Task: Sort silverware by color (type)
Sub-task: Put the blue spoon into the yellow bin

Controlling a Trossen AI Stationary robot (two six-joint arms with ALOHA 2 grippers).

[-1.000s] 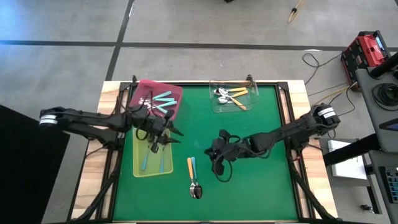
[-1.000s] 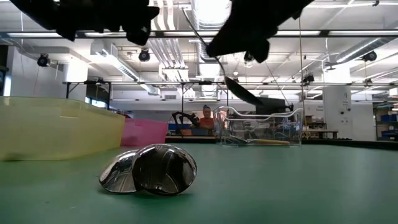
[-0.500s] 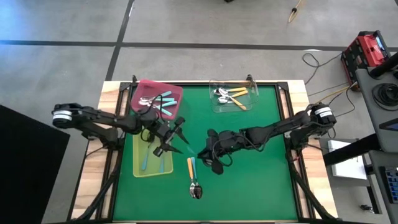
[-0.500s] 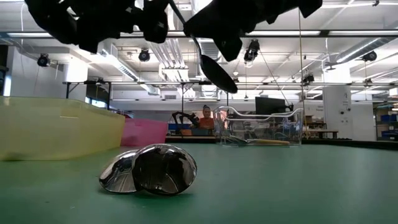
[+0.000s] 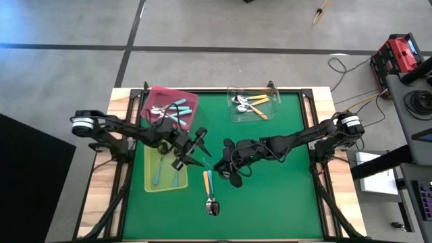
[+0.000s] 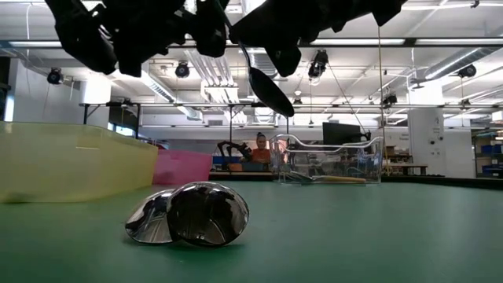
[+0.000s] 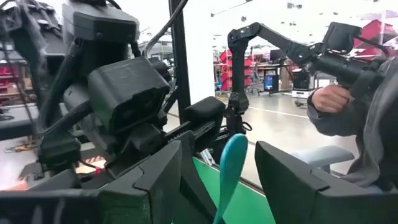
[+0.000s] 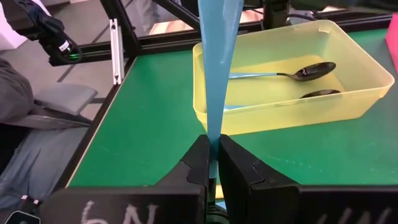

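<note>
Midair, right gripper (image 8: pixel 212 163) pinches the light-blue spoon (image 8: pixel 217 68); its handle sits between parted left fingers (image 7: pixel 283 180).

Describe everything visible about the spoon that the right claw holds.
The spoon has a slim blue handle that looks like plastic and a shiny metal bowl. The right claw is shut on the handle and holds the spoon in the air above the green table, beside the yellow tray. The handle's free end stands between the open fingers of the left claw; contact there cannot be told.
</note>
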